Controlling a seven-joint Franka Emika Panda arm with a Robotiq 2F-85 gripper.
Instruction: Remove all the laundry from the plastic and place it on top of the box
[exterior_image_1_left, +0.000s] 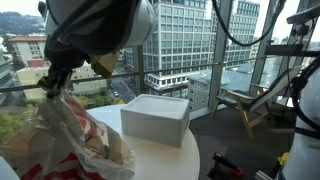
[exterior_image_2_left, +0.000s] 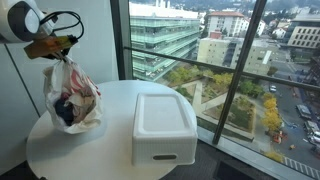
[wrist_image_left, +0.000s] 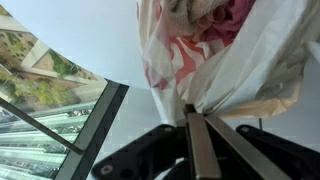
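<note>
My gripper (wrist_image_left: 192, 112) is clamped on the bag's (exterior_image_2_left: 78, 88) top, laundry (exterior_image_2_left: 66, 108) inside; the box (exterior_image_2_left: 165, 120) sits at the table's (exterior_image_2_left: 50, 155) window-side edge.

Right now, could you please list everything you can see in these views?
box: one, white, on the table beside the bag.
bag: one, translucent white with red print, held by its top over the table.
laundry: several pieces, dark, pink and pale, inside the bag.
table: one, round, white, by the window.
chair: one, pale wood, on the floor beyond the table.
gripper: one, black, shut on the bag's top.
</note>
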